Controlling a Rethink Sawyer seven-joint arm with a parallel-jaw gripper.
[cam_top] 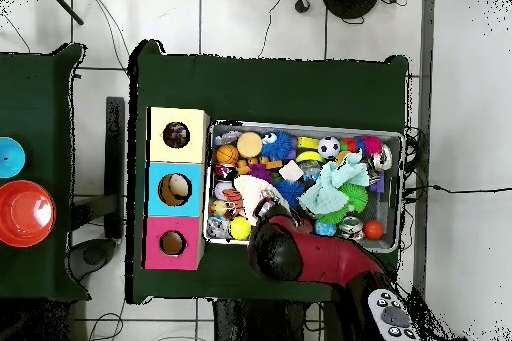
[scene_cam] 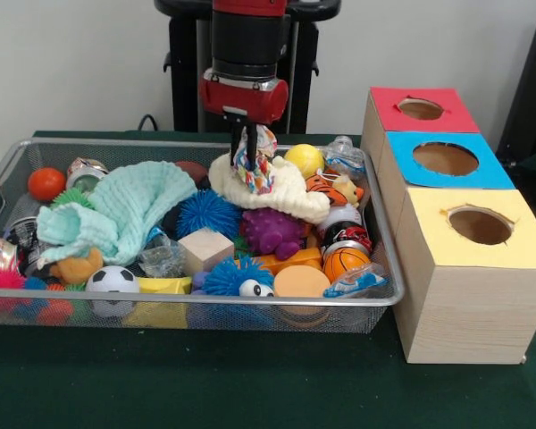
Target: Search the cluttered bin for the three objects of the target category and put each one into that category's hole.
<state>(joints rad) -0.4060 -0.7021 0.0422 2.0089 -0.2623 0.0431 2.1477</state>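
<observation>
A wire mesh bin (scene_cam: 116, 143) holds a heap of toys and cloths. My gripper (scene_cam: 247, 154) reaches down at the bin's back middle, shut on a small multicoloured patterned cloth (scene_cam: 261, 163) that bunches up around the fingers. The patterned cloth sits on top of a cream cloth (scene_cam: 277, 195). A mint-green cloth (scene_cam: 125, 210) is spread over the left half. To the right of the bin stand the red box (scene_cam: 389, 100), the blue box (scene_cam: 402, 147) and the yellow box (scene_cam: 518, 255), each with a round hole on top. In the overhead view the arm (cam_top: 300, 255) hides the gripper.
The bin also holds spiky balls in blue (scene_cam: 207, 213) and purple (scene_cam: 272, 232), a wooden cube (scene_cam: 204, 248), a yellow ball (scene_cam: 304, 159), a small basketball (scene_cam: 344, 261), a soccer ball (scene_cam: 113, 280) and an orange ball (scene_cam: 46, 183). The boxes (cam_top: 175, 189) touch the bin's side.
</observation>
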